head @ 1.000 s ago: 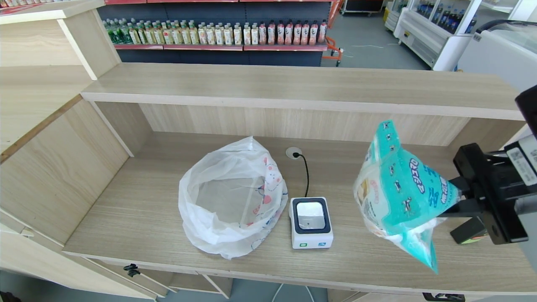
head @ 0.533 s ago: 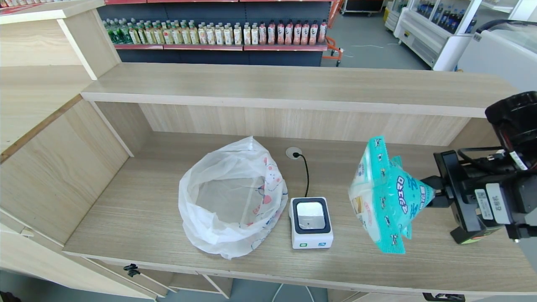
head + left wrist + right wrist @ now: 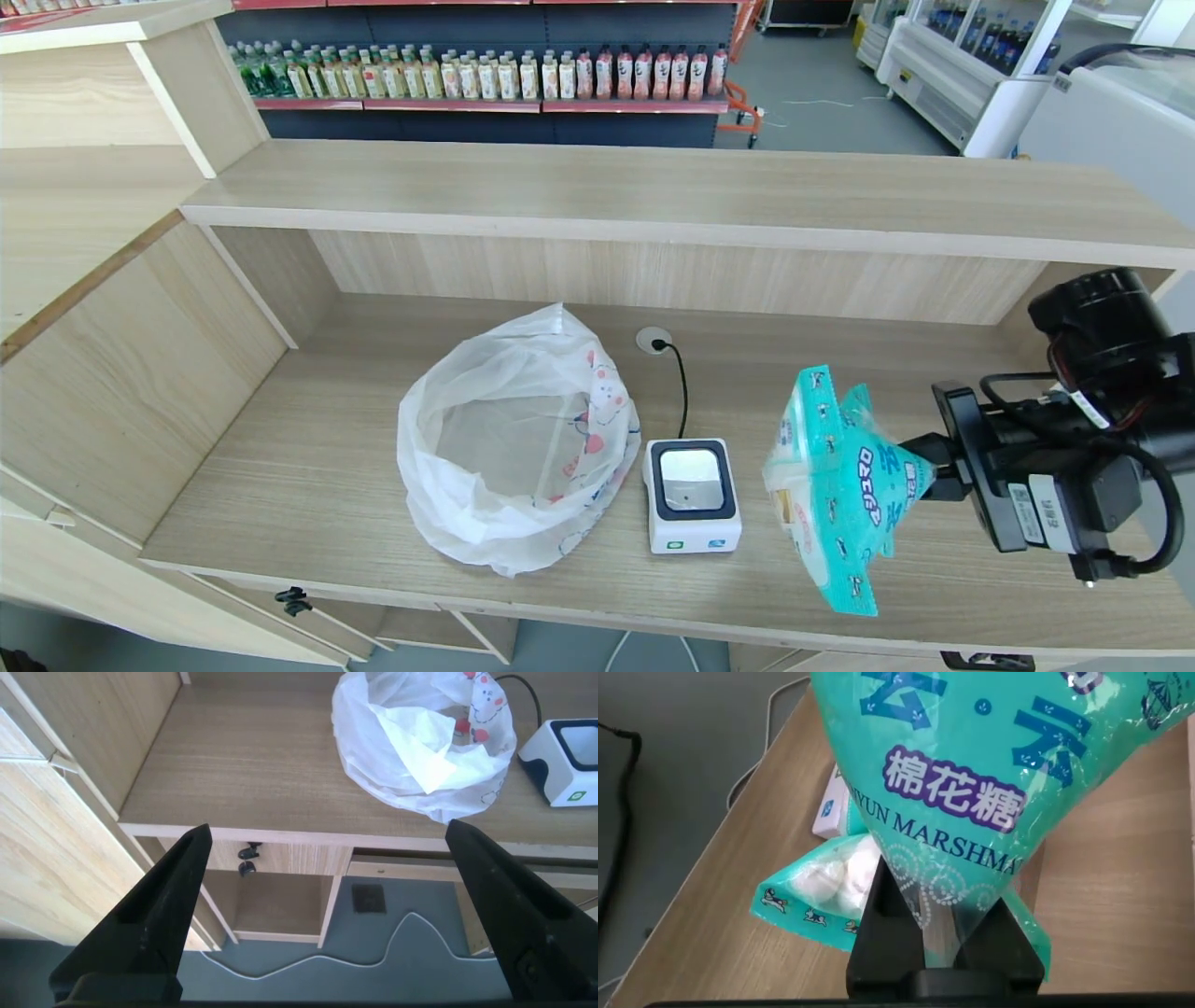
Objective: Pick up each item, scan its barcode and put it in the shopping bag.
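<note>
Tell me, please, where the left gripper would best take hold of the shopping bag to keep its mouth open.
Probably the thin rim on the left side of the shopping bag, approached from the left and above with the open left gripper. The mouth gapes upward, the rim stands free there, and the scanner crowds the right side.

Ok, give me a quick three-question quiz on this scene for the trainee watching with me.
1. True or false: the packet lies in the bag.
2. Which gripper holds the packet? A) left B) right C) neither
3. Fill in: the scanner stands on the bag's ____ side (robot's own).
Key: 1 false, it is held in the air to the right of the scanner; 2 B, the right gripper is shut on it; 3 right.
</note>
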